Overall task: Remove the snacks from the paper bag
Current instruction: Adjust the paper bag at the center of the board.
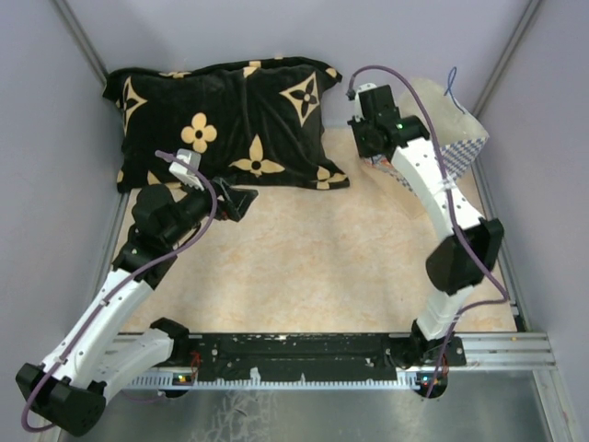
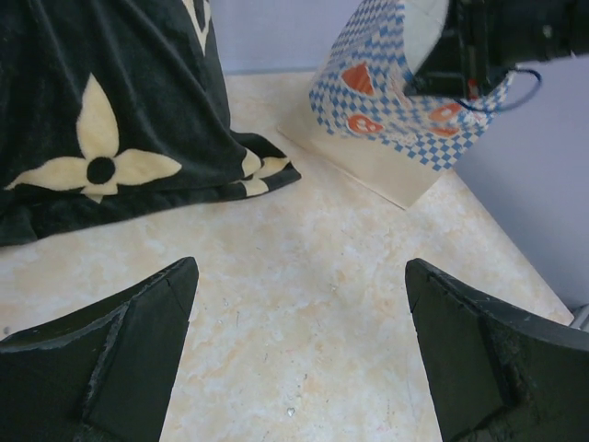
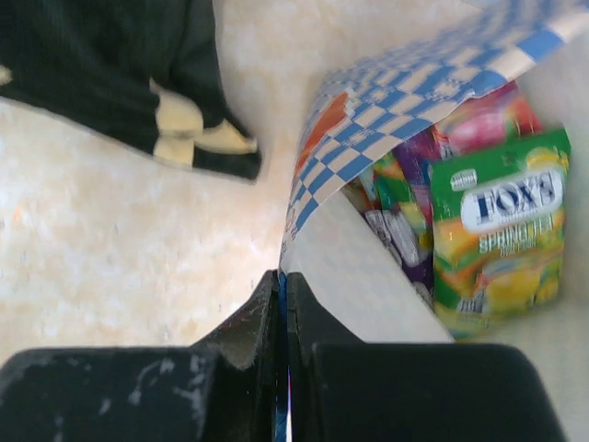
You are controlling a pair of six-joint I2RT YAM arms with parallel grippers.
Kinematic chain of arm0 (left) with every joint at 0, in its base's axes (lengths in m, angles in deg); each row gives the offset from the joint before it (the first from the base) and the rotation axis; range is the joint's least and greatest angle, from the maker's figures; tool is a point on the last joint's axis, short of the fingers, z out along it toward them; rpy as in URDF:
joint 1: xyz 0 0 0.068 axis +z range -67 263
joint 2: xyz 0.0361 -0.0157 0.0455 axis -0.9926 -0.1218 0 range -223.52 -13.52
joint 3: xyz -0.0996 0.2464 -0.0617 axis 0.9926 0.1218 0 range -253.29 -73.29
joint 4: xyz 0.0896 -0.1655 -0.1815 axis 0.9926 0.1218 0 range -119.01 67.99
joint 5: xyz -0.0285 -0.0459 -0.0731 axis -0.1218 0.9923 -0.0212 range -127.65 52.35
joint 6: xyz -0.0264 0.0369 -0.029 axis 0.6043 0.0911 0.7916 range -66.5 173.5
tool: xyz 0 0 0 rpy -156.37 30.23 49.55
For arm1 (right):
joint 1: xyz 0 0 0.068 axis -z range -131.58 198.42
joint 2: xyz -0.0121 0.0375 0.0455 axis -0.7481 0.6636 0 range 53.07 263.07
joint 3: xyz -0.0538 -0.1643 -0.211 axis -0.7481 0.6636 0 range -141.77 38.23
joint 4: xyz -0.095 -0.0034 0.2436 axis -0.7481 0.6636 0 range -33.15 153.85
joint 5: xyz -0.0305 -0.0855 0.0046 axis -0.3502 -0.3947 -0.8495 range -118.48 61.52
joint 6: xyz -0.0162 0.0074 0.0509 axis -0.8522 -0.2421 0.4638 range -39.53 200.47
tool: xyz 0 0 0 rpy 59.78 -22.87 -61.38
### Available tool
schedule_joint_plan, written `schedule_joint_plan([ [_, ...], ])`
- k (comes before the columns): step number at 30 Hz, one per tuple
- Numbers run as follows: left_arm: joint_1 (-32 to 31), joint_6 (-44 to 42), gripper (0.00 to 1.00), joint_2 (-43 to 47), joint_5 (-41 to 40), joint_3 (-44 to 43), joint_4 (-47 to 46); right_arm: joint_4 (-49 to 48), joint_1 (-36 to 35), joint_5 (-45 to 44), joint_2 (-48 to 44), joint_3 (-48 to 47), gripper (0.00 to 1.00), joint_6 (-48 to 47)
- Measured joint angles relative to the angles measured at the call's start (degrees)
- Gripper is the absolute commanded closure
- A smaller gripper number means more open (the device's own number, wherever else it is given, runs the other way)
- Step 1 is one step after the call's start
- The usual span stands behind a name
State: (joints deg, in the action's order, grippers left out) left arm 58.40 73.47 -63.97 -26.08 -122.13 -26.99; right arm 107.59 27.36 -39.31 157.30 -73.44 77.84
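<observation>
Pinching paper bag (image 3: pixel 396 101) rim: right claw (image 3: pixel 282 281); snacks (image 3: pixel 502 230) stacked inside.

paper bag (image 1: pixel 467 147): near side covered by right arm (image 1: pixel 433 180) in top view; top cropped in left wrist view.
snacks (image 3: pixel 502 230): only the green one legible; the rest half hidden behind it, count unclear.
cushion (image 3: pixel 110 74): blurred, cropped in right wrist view.

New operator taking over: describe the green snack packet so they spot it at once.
Right of the black flowered cushion is the blue-and-white checkered paper bag, its edge pinched by the right gripper. Inside, the green packet is frontmost: the only one whose white lettering shows whole, unlike its purple and magenta neighbours.
</observation>
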Motion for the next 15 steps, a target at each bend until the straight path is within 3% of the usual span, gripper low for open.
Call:
schedule_joint_plan([
  [9, 0.0, -0.31, 0.0, 2.19, -4.79, 1.53, 1.46, -8.04, -5.16, -0.15, -28.24, 31.85, 1.0, 5.75],
  [15, 0.0, -0.28, 0.0, 2.58, -6.23, 3.45, 4.61, -15.52, -9.68, 0.76, -39.15, 46.03, 1.0, 10.62],
])
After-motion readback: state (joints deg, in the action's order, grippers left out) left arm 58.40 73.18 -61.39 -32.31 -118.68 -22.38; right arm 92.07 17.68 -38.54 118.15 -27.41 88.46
